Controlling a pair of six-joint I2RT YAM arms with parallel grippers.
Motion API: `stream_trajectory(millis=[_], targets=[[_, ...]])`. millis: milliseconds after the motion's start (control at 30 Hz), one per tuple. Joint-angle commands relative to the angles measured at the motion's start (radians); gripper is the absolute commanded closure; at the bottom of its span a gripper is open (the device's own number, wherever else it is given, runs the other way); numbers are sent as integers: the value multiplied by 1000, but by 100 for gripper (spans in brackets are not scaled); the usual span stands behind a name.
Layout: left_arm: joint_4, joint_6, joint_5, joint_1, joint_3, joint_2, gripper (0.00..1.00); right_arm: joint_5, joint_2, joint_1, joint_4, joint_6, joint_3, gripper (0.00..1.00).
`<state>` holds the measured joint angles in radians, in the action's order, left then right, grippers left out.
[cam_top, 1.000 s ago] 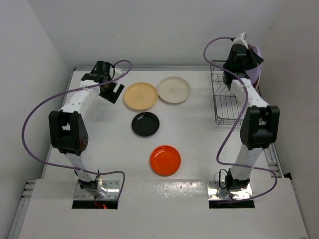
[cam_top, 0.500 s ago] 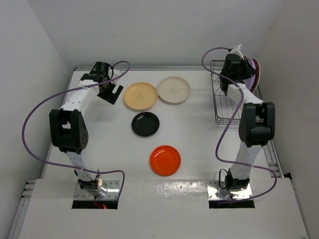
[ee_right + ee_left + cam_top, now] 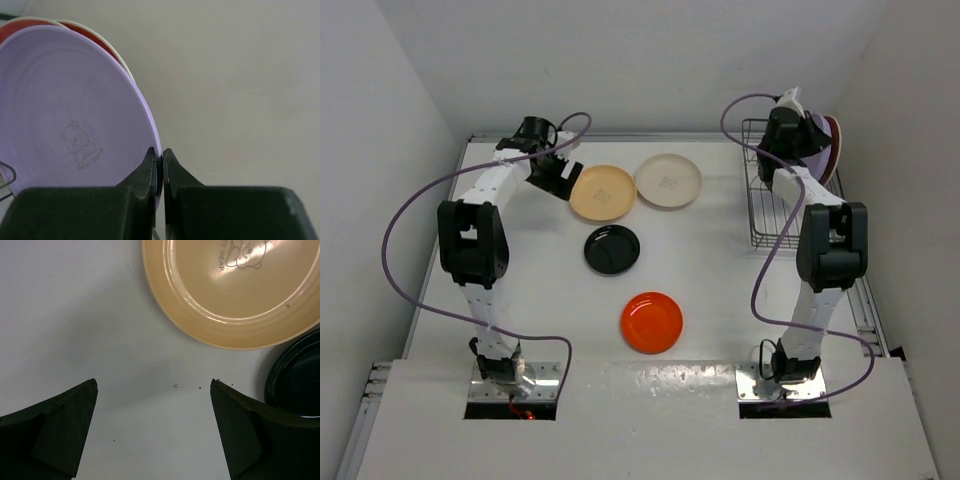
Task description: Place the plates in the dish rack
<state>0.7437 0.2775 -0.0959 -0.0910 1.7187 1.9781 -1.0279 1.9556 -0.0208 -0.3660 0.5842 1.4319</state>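
Right wrist shows the round lilac plate (image 3: 75, 110), rim pinched by the clenched right gripper (image 3: 161, 160), now brought upright beside the red plates (image 3: 17, 29) over the dark wire dish rack (image 3: 765, 210), likely nearly slotted. Left gripper (image 3: 152, 385), spread wide, has swung toward the round yellow-orange plate (image 3: 235, 290).

Cams: one overhead, two wrist
Wrists close in; share yellow-orange plate (image 3: 235, 290) and lilac plate (image 3: 65, 115) with top

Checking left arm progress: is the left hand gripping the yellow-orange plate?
No: the left hand stands open over bare table, with the yellow-orange plate lying beyond it.
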Motion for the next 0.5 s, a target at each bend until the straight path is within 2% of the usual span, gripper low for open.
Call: stream_trajectory(millis=[0, 33, 133, 467], targets=[[-6, -29, -19, -38, 56, -2, 0, -4, 83, -54, -215, 244, -59, 100], [-6, -29, -19, -38, 56, -2, 0, -44, 94, -62, -393, 290, -62, 100], [-6, -29, -10, -47, 56, -2, 0, -63, 103, -68, -499, 373, -57, 100], [-6, -29, -1, -56, 18, -47, 0, -116, 108, -54, -582, 408, 38, 100]])
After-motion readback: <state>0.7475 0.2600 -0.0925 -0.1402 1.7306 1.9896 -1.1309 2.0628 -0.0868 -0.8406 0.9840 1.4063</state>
